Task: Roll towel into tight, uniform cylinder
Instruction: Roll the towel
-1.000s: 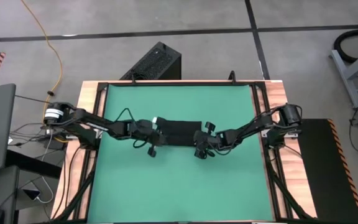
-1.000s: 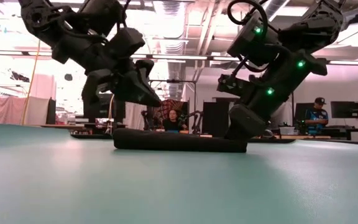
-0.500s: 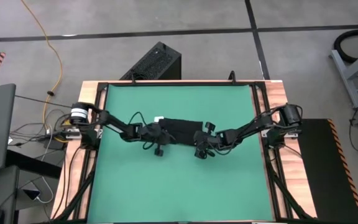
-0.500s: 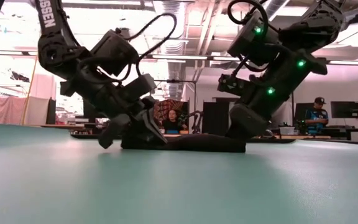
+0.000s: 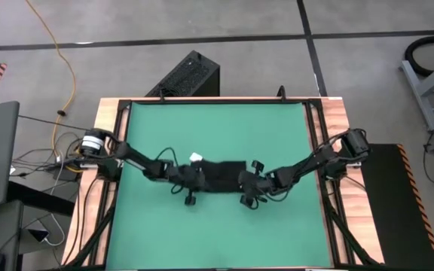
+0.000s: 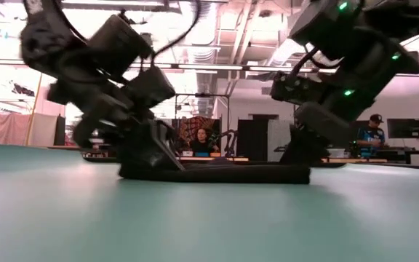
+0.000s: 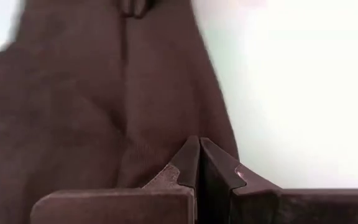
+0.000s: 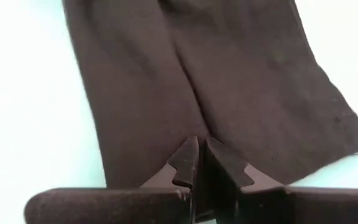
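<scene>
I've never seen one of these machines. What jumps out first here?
Two dark arms reach in from opposite sides of a green mat and meet at a black towel lying near its middle. The right gripper pinches one end of the cloth, and the left gripper presses on the other, fingers shut and empty.

The high view looks straight down from well above, taking in the whole green mat [image 5: 217, 143] with floor on three sides, while the low view sits at mat height and faces level across it into the room behind (people sit at desks far back there). Each wrist view looks forward from very close over its own arm's fingers, the left gripper [image 7: 198, 152] and the right gripper [image 8: 199, 152], straight onto the towel [image 7: 104, 106]. All four share that dark cloth: the high view shows it mid-mat, the low view edge-on as a flat strip.
</scene>
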Robot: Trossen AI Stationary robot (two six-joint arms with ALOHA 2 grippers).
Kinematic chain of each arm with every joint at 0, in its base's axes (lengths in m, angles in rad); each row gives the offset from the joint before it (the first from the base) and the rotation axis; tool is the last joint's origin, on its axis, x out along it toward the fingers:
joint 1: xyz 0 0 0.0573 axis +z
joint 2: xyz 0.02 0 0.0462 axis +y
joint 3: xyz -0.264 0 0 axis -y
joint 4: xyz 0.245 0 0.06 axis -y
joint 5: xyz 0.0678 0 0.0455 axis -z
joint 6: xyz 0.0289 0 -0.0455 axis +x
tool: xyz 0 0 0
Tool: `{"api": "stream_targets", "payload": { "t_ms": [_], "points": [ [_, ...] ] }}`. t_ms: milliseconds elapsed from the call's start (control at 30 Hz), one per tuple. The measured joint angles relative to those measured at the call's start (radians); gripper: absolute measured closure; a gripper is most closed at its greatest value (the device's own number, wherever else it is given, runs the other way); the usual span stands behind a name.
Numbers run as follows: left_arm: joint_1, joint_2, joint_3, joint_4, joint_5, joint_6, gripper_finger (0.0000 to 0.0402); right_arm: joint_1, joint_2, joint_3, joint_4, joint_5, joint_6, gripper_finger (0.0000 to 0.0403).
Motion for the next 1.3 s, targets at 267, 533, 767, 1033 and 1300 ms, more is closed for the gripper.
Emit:
{"api": "stream_targets", "payload": {
  "t_ms": [267,533,767,1033,1300],
  "points": [
    [-0.266,0.005,-0.002,0.006,-0.356,-0.217,0.0401,0.105,0.002,0.0,0.062,-0.015,0.074,0.0348],
    [-0.345,0.004,-0.006,0.036,-0.462,-0.292,0.0401,0.198,-0.015,0.011,0.102,0.076,0.071,0.0343],
    [-0.345,0.002,-0.006,0.036,-0.464,-0.302,0.0401,0.23,-0.162,0.074,0.043,0.188,-0.102,0.0315],
    [-0.329,0.001,-0.006,0.041,-0.439,-0.296,0.0401,0.333,-0.17,0.1,0.139,0.199,-0.289,0.0188],
    [-0.317,0.001,-0.006,0.046,-0.42,-0.304,0.0401,0.34,0.027,0.145,0.158,0.258,-0.287,0.0111]
  ]
}}
